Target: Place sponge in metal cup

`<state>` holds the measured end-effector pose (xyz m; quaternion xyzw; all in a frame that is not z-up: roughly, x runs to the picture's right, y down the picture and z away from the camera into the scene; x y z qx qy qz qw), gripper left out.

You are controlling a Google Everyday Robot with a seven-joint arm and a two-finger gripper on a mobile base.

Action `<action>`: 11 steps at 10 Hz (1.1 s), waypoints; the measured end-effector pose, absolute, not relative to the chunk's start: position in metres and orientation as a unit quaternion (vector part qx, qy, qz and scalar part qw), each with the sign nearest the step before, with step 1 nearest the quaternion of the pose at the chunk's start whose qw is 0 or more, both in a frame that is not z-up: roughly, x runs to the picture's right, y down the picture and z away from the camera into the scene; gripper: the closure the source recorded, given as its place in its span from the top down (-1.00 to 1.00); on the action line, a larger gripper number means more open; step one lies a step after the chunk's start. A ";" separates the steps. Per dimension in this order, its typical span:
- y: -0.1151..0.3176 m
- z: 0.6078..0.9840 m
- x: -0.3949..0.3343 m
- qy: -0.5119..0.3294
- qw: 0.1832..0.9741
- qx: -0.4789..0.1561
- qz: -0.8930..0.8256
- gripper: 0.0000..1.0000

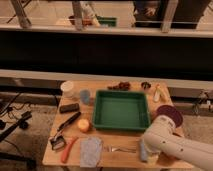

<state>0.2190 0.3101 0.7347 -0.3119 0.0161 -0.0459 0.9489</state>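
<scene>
Green plastic tray [120, 111] at the middle of a wooden table [125, 141], its floor showing plain green from wall to wall. At the far right corner stands the metal cup [145, 85], small, dark and round; what lies inside it I cannot tell. At the far left stand a white cup [66, 89] and, just right of it, a blue-grey plastic cup [85, 96], their insides also hidden from me. A dark maroon dish [169, 115] sits right of the tray. My white arm [172, 144] reaches in from the near right, and my gripper [149, 152] hangs low over the near right part of the table, jaws spread wide. The sponge [143, 149], a small blue-grey block, is right at my gripper, on its left side, and well apart from the metal cup; whether I touch it I cannot tell. A flat grey-blue cloth [91, 151] lies at the near left, with a fork [120, 149] between it and the sponge.
</scene>
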 end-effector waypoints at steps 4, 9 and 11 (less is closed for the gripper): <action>0.312 0.740 0.222 0.028 0.947 -0.318 -0.034 0.60; 0.317 0.749 0.239 0.008 0.940 -0.342 0.003 0.60; 0.320 0.751 0.241 0.000 0.937 -0.349 0.013 0.60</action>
